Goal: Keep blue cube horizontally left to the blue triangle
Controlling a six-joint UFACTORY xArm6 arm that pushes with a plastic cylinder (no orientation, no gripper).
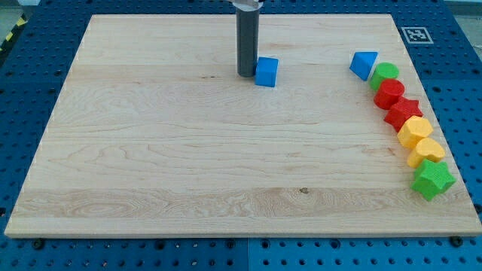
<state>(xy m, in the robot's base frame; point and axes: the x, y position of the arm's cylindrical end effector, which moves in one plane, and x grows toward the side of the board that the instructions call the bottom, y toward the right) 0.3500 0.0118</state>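
Note:
The blue cube (266, 71) sits on the wooden board near the view's top, a little right of centre. My tip (246, 74) stands just left of the cube, touching or nearly touching its left face. The blue triangle (364, 64) lies further to the view's right, at about the same height as the cube, with a wide gap between them.
A curved row of blocks runs down the board's right edge below the blue triangle: a green cylinder (385, 74), a red cylinder (389, 93), a red star (403, 113), two yellow blocks (415, 132) (427, 151), and a green star (432, 179). The board's right edge (452, 135) is close to them.

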